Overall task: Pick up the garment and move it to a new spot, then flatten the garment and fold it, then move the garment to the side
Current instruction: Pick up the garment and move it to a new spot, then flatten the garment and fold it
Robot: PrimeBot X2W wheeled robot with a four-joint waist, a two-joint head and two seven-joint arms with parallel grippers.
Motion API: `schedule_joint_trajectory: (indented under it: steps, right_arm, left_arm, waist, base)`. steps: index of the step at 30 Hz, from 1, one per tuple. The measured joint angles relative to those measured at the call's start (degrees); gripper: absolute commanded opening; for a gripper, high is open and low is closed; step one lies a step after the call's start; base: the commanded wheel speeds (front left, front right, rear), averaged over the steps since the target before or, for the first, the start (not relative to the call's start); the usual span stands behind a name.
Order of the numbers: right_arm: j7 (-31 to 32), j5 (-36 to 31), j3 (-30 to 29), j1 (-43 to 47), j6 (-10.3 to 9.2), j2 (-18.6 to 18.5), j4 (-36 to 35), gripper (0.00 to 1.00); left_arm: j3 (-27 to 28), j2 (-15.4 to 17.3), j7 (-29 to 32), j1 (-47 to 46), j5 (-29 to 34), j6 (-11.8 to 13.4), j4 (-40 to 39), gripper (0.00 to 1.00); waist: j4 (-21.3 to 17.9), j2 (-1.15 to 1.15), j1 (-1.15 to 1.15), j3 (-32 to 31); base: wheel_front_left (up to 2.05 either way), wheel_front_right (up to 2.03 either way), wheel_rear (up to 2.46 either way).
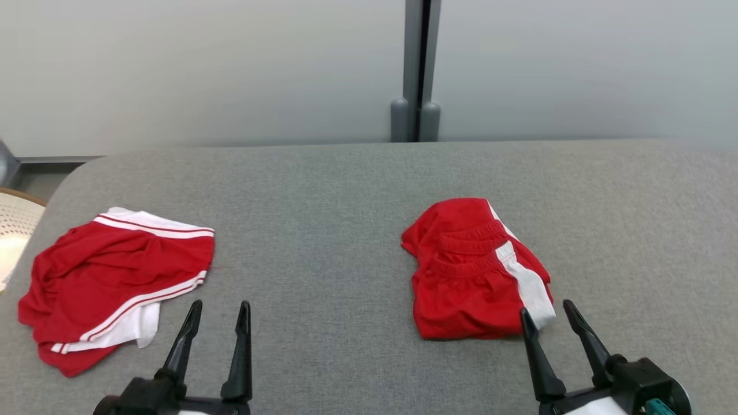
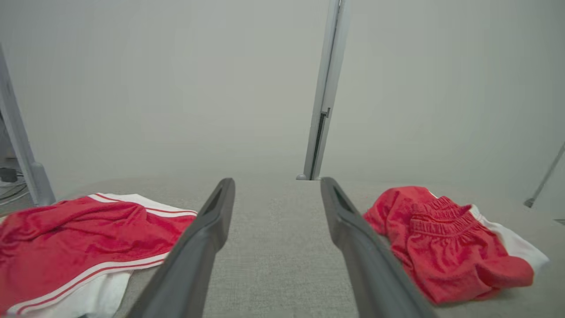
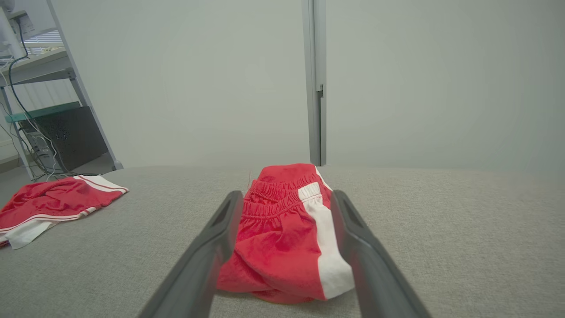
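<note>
Both arms low at the near edge of the grey fabric-covered table (image 1: 334, 190), fingers pointing toward the far edge. Left gripper (image 1: 221, 304) (image 2: 277, 182): fingers spread wide, nothing between them, over bare table between the two garments. Right gripper (image 1: 545, 307) (image 3: 287, 194): fingers also spread wide, nothing gripped, angled slightly left and lined up on the red shorts (image 1: 467, 276) (image 3: 273, 247) (image 2: 441, 247). In the right wrist view the shorts sit framed between the two fingers. In the head view the fingertips are at the shorts' near right corner, by the white side stripe; can't tell whether they touch the cloth. The shorts lie bunched on the right half of the table, about midway between the far and near edges, elastic waistband doubled over on top. A second red garment with white striped trim (image 1: 109, 276) (image 2: 75, 229) (image 3: 48, 198) lies crumpled by the near left corner, well apart from the shorts and just left of the left gripper. Grey wall post (image 1: 416, 69) beyond the far edge.
</note>
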Motion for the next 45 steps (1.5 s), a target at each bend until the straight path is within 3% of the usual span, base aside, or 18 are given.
schedule_joint_trajectory:
  steps: [10,45]
  right_arm:
    - [0.0,-0.6,-4.47,5.29,0.0,-0.03,-2.75,1.0]
    - [0.0,0.55,-3.09,4.38,0.0,-0.01,-2.29,1.0]
  left_arm:
    - [2.11,-0.21,0.0,8.04,3.1,0.37,-2.7,1.0]
    - [-0.03,-0.24,0.0,7.39,4.85,2.14,-1.45,1.0]
  waist:
    - [1.07,0.0,0.0,-2.62]
    - [-0.24,0.0,0.0,-2.42]
  base:
    - [0.0,0.0,0.0]
    - [0.0,0.0,0.0]
